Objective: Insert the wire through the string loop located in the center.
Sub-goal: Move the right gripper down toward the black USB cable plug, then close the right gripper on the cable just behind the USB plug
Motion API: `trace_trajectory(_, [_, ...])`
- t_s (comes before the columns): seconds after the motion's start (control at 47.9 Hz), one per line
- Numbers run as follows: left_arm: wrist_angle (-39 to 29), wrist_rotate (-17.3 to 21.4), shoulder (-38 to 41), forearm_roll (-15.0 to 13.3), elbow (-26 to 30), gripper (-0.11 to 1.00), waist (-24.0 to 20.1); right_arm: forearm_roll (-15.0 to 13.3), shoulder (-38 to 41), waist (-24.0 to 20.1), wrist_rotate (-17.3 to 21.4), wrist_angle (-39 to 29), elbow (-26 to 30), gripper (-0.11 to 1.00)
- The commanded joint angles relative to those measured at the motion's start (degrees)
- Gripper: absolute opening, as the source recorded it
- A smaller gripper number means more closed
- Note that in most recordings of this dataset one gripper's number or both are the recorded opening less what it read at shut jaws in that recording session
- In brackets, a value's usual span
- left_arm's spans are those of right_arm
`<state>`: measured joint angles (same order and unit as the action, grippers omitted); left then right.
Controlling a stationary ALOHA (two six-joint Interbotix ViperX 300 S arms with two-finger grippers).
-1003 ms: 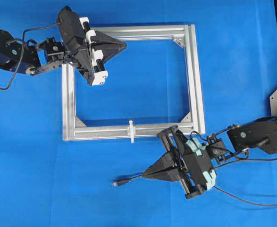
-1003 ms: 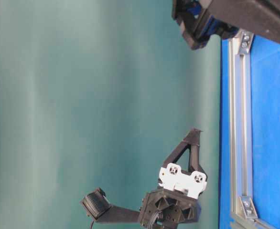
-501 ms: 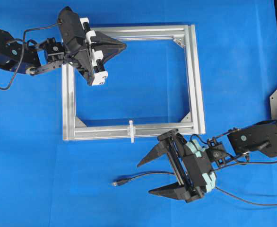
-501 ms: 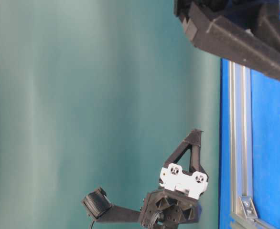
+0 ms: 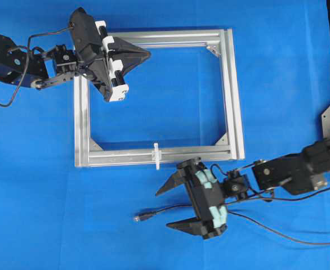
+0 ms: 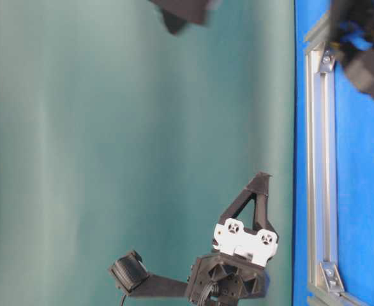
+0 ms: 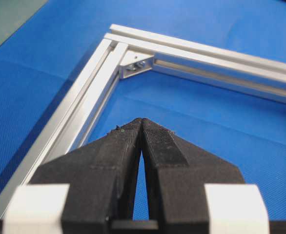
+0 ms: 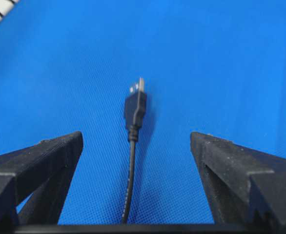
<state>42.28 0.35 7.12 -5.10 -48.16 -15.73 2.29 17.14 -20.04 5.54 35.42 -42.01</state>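
Note:
The wire lies on the blue mat, its plug pointing left. My right gripper is open and straddles the wire behind the plug, not touching it. In the right wrist view the wire runs up the middle between the wide fingers to the plug. The string loop, small and white, stands on the near rail of the aluminium frame, just above the right gripper. My left gripper is shut on nothing over the frame's far left corner; its tips meet.
The silver square frame lies flat on the blue mat. The wire's tail trails off to the right under the right arm. In the table-level view the left gripper hangs above the frame rail.
My right gripper opened and let go of the wire, which now lies on the mat. It then slid left along the wire toward the plug. The left arm has not moved.

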Motion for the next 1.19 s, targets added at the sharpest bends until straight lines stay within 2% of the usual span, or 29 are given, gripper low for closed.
trace_trajectory(0.0, [0.26,0.09,-1.76,0.18,0.26,0.00,0.09,0.88,0.70,-0.26,0.00,0.62,1.67,0.90])
trace_trajectory(0.292, [0.26,0.09,-1.93,0.18,0.18,0.00,0.09,2.02,2.90,-0.26,0.00,0.62,2.11,0.89])
trace_trajectory(0.564, [0.26,0.09,-1.93,0.18,0.09,0.00,0.09,1.93,2.81,-0.35,-0.35,0.53,1.93,0.80])
trace_trajectory(0.648, [0.26,0.09,-1.93,0.26,0.18,0.00,0.09,1.93,2.72,-0.35,-0.35,0.62,1.67,0.69])
trace_trajectory(0.794, [0.26,0.18,-1.93,0.26,0.18,0.00,0.09,1.85,2.29,-0.35,-0.35,1.14,0.53,0.25])
trace_trajectory(0.919, [0.26,0.18,-1.93,0.18,0.09,0.00,0.09,1.85,1.85,-0.44,-0.35,2.11,-0.26,0.01])
trace_trajectory(0.982, [0.26,0.18,-1.93,0.26,0.18,0.00,0.09,1.85,1.76,-0.44,-0.26,2.29,-0.26,-0.03])
trace_trajectory(1.17, [0.26,0.18,-1.93,0.26,0.09,0.00,0.09,1.67,1.76,-0.44,-0.35,2.02,0.00,-0.03])
